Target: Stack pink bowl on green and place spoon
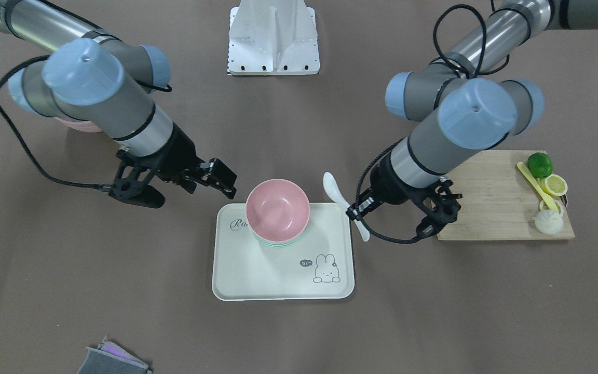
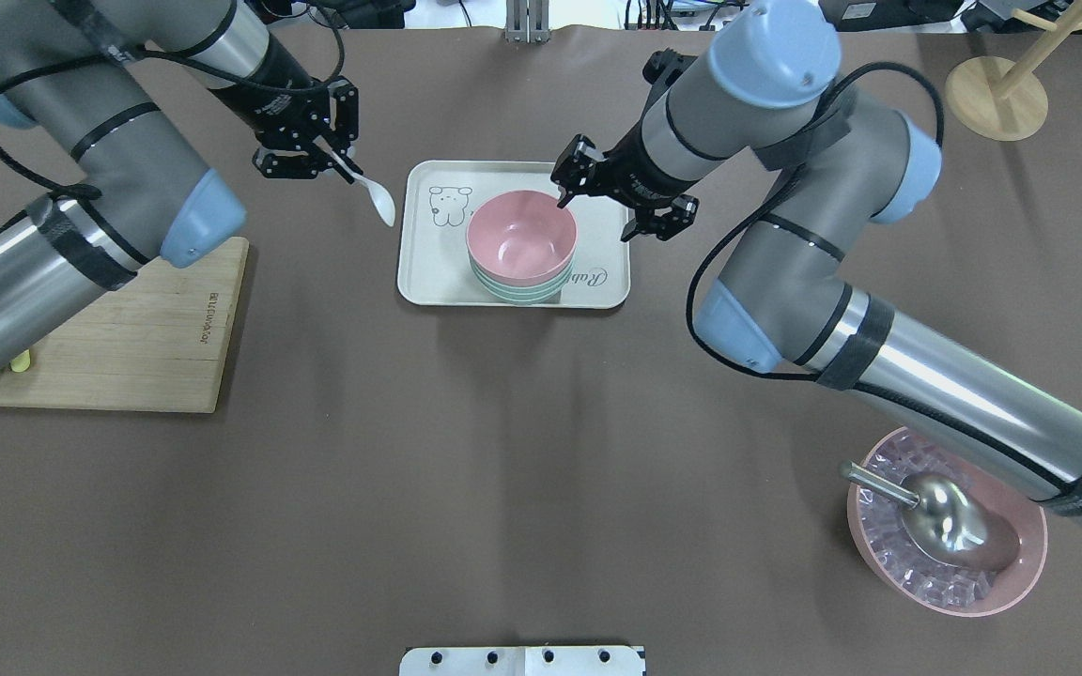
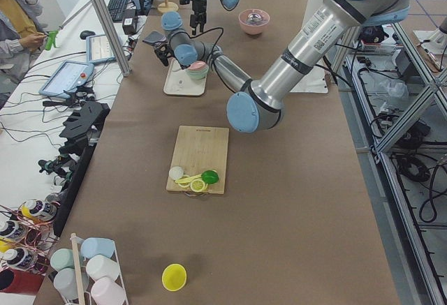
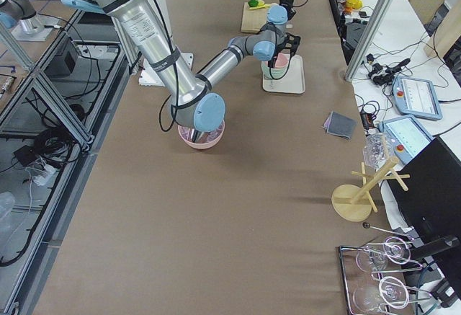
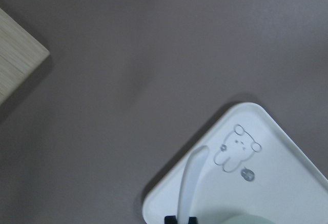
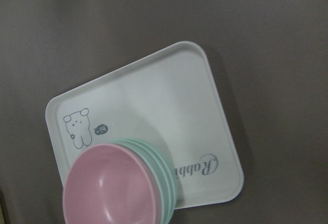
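Observation:
A pink bowl [image 2: 520, 235] sits nested on a stack of green bowls [image 2: 517, 289] on the white rabbit tray [image 2: 428, 272]. The right wrist view shows the pink bowl [image 6: 110, 188], the green bowls [image 6: 166, 175] and the tray [image 6: 169, 96]. My left gripper [image 2: 334, 160] is shut on the handle of a white spoon [image 2: 374, 195], held just outside the tray's left edge. The spoon shows in the front view [image 1: 344, 203] and in the left wrist view [image 5: 189, 183]. My right gripper [image 2: 600, 216] is open and empty beside the bowls.
A wooden cutting board [image 1: 496, 208] with a lime [image 1: 540, 164], a lemon half [image 1: 554, 185] and a yellow utensil lies on my left. A pink bowl of ice with a metal scoop [image 2: 945, 526] stands at my near right. A grey cloth [image 1: 112, 361] lies at the far edge.

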Tool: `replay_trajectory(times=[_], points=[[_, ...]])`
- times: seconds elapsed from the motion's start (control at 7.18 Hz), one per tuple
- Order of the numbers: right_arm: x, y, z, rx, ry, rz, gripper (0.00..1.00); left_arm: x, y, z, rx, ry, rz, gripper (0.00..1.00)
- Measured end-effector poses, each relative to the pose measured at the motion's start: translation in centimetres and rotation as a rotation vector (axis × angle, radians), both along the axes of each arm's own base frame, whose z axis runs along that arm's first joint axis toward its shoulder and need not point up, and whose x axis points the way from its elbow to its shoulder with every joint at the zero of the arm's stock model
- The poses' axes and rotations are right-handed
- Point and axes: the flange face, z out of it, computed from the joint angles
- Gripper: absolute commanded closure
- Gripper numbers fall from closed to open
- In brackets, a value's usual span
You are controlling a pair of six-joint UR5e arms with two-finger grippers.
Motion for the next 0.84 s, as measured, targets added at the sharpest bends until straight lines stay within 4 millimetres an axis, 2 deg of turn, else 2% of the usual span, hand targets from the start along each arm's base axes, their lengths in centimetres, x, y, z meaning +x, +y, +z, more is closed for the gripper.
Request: replay_trajectory(times=[0.14, 0.28, 0.42, 0.56, 0.7, 0.84], points=[[4.4, -0.4, 2.2, 0.012, -0.009, -0.02, 0.0, 3.5, 0.9, -1.3, 0.045, 0.029, -0.046, 0.04], [7.7, -0.8, 4.0, 0.022, -0.015, -0.037, 0.0, 6.3, 2.1, -2.4, 0.094, 0.06, -0.089, 0.02], [9.7, -1.0, 5.1, 0.025, -0.02, -0.043, 0.0, 7.8, 2.9, -3.1, 0.136, 0.081, -0.127, 0.02], [10.9, -1.2, 5.5, 0.024, -0.024, -0.041, 0.0, 7.3, 2.9, -3.2, 0.159, 0.091, -0.152, 0.02], [12.0, -1.4, 6.0, 0.02, -0.025, -0.032, 0.0, 4.7, 2.9, -1.9, 0.161, 0.102, -0.151, 0.02], [13.6, -1.7, 7.1, 0.02, -0.017, -0.018, 0.0, -0.3, 3.4, 1.0, 0.157, 0.116, -0.11, 0.02]])
